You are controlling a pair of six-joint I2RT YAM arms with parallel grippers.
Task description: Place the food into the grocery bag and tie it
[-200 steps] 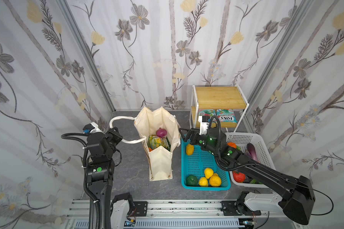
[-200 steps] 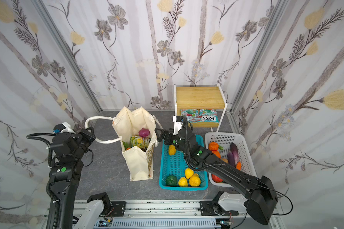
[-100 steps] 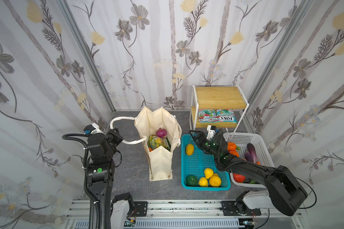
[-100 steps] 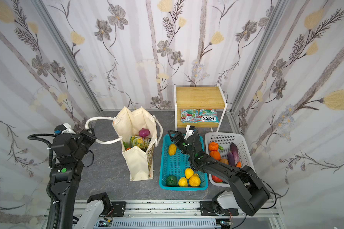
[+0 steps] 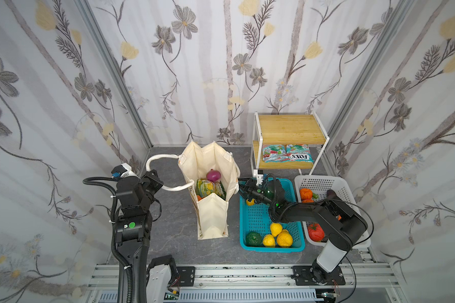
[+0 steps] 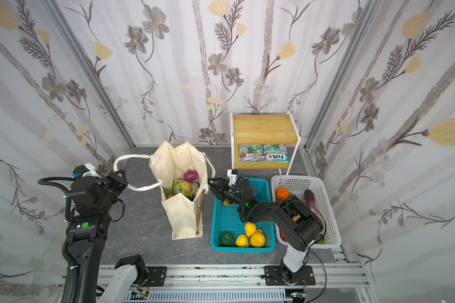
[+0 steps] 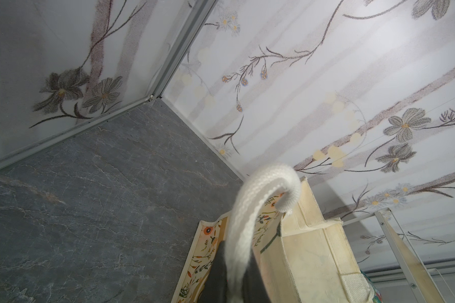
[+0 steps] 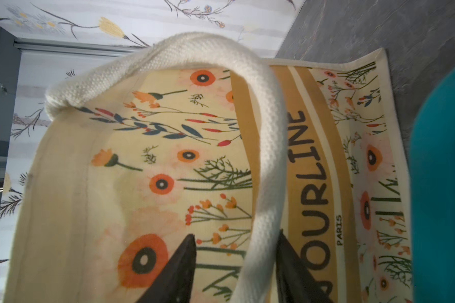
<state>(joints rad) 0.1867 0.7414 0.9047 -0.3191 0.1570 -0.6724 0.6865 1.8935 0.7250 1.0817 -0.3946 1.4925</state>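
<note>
Closing on the second handle now. The right pincer (image 8: 237,233) has narrowed from wide to roughly half over the last second, and its arm has folded back low over the teal plastic basket (image 5: 271,248). In the right wrist view, the bag's right-hand thick white rope handle (image 8: 268,157) runs between the two black fingers (image 8: 289,267). It touches one finger and leaves a gap at the other, so the pincer is around the rope, not clamped on it.

The left pincer (image 5: 158,182) is unchanged. It's shut tight on the left-hand white rope handle (image 5: 158,156), holding that loop out to the left.

The cream canvas floral-print grocery bag (image 5: 210,217) stands upright on the grey stone-look counter (image 5: 174,230), mouth open, just left of the teal basket. Inside are a purple toy onion (image 5: 213,175) and a glossy green-yellow snack packet (image 5: 209,189).

My read: with one handle held and the other nearly caught, this is the start of the tie step, not more loading.

Flag: yellow toy lemons (image 5: 273,230) and a dark green piece (image 5: 253,238) lie at the teal basket's near end. More produce sits in the white perforated plastic basket (image 5: 352,189) further right. I can't say whether those were meant to go in.

Risk: the rope slips off the fingertips if the arm lifts before the jaws seat.
</note>
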